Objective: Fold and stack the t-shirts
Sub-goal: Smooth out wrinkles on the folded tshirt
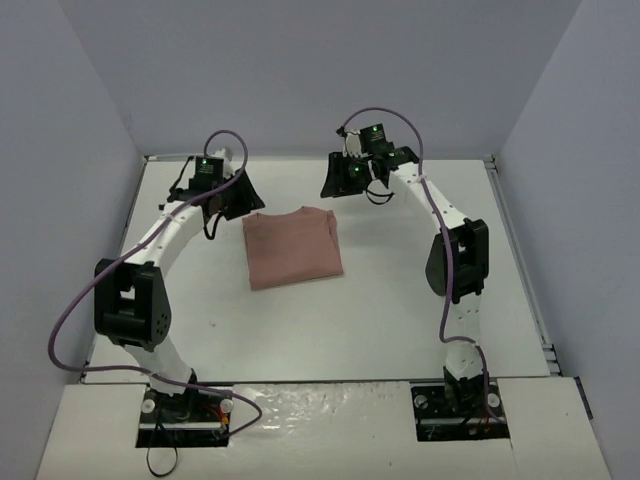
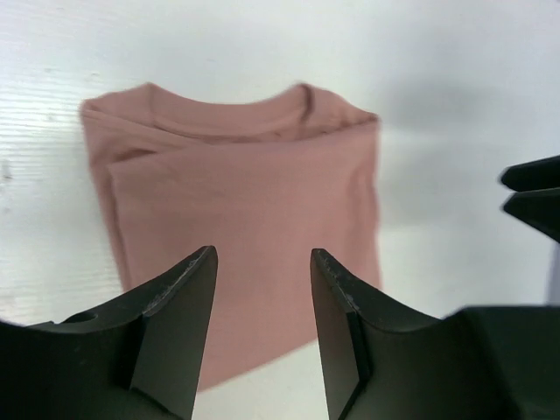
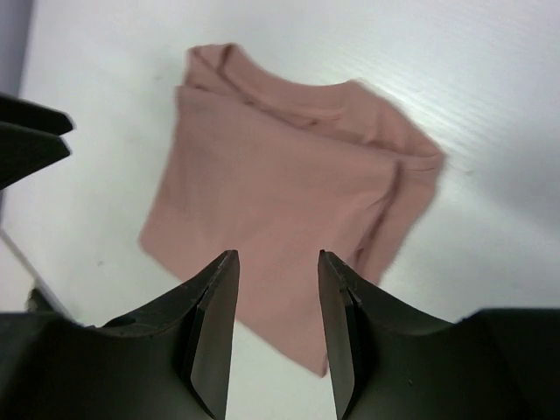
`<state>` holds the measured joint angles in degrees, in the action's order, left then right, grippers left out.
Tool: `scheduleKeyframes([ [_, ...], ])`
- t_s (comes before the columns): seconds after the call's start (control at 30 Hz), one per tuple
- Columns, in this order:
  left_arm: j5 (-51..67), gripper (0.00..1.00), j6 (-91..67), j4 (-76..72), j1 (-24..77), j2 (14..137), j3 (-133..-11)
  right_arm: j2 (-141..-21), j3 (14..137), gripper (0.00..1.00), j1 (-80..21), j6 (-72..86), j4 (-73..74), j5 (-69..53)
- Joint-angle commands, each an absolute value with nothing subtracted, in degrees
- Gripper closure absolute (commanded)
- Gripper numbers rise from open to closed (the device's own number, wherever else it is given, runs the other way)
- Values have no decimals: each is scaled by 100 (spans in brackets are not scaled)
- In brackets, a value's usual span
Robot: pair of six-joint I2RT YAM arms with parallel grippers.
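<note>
The dusty-pink t-shirt (image 1: 292,247) lies folded into a neat rectangle on the white table, collar toward the far wall. Its print is hidden. It also shows in the left wrist view (image 2: 245,201) and the right wrist view (image 3: 289,192). My left gripper (image 1: 232,193) hovers above the table just past the shirt's far left corner, open and empty (image 2: 262,262). My right gripper (image 1: 345,178) hovers past the shirt's far right corner, open and empty (image 3: 278,267). Neither touches the cloth.
The white table (image 1: 400,300) is boxed in by grey walls on the left, back and right. Both arm bases stand at the near edge. Purple cables loop off each arm.
</note>
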<state>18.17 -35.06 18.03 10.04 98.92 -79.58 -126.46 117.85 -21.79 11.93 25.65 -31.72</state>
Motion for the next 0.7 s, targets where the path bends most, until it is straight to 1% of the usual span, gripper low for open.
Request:
scheduleKeyframes([
  [0.0,2789,57,-3880,1572,1023,9193,-7300,-11869,10688,61,-2321,1478,2239,-4190],
  [0.2,3256,57,-3946,1228,1046,9254,-6162,-11340,8637,61,-2382,2014,747,-4719],
  [0.37,3117,57,-3793,1020,1037,9621,-5601,-11490,7174,62,-2343,2083,-382,-4843],
  [0.53,2926,57,-3730,1123,959,10039,-5426,-11544,6259,63,-2157,1853,-757,-4418],
  [0.67,2801,58,-3709,1402,914,9802,-5458,-11141,6021,64,-2065,1731,-721,-4109],
])
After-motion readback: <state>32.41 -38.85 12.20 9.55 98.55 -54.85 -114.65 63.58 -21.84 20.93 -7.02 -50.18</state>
